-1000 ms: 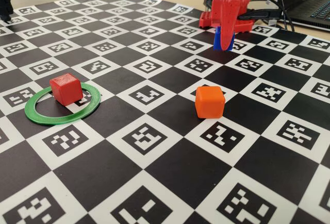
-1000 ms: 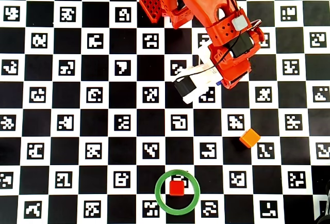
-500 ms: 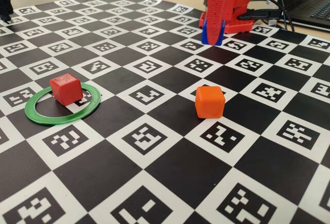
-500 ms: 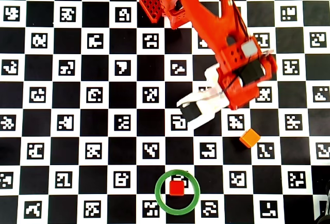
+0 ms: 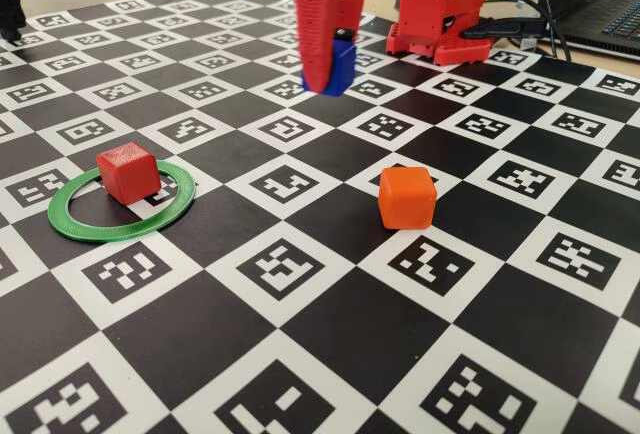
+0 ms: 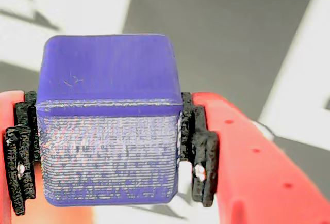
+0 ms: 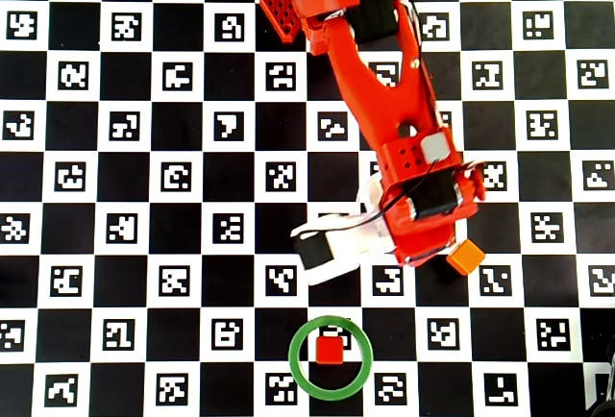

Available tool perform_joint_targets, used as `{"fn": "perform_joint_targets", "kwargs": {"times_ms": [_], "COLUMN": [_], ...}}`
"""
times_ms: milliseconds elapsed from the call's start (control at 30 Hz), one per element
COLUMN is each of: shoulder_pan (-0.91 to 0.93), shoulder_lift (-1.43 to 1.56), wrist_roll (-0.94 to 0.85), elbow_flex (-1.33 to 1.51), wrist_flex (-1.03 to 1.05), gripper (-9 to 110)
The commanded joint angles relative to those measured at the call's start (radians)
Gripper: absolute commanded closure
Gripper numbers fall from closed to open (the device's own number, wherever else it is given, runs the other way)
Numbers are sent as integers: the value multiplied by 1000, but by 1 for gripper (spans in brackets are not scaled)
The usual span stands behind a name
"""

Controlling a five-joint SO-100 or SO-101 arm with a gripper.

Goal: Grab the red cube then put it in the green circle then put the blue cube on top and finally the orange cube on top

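My gripper [image 5: 325, 82] hangs over the far middle of the board, shut on the blue cube [image 5: 344, 60], which is off the surface. In the wrist view the blue cube [image 6: 108, 121] fills the gap between the black pads [image 6: 198, 152] of the gripper [image 6: 109, 154]. The red cube [image 5: 128, 172] sits inside the green circle [image 5: 118, 234] at the near left, toward its back edge. The orange cube [image 5: 407, 197] stands alone on the board to the right. In the overhead view the arm covers the blue cube; the red cube [image 7: 330, 349], green circle [image 7: 294, 359] and orange cube [image 7: 465, 257] show.
A checkerboard mat [image 5: 300, 354] with printed markers covers the table. The arm's red base [image 5: 440, 14] stands at the back, with cables and a laptop [image 5: 610, 14] behind it at right. The arm's wrist [image 7: 423, 196] overhangs the orange cube closely in the overhead view.
The arm has swung from the back right toward the board's middle, carrying the blue cube closer to the green circle. The red and orange cubes have not moved.
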Motion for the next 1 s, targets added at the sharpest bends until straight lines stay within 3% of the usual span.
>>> {"fn": "perform_joint_targets", "kwargs": {"times_ms": [0,967], "shoulder_pan": [49,201], "shoulder_lift": [-6,-360], "wrist_roll": [3,118], "elbow_flex": [-156,-637], "wrist_flex": [-11,-97], "gripper": [96,96]}}
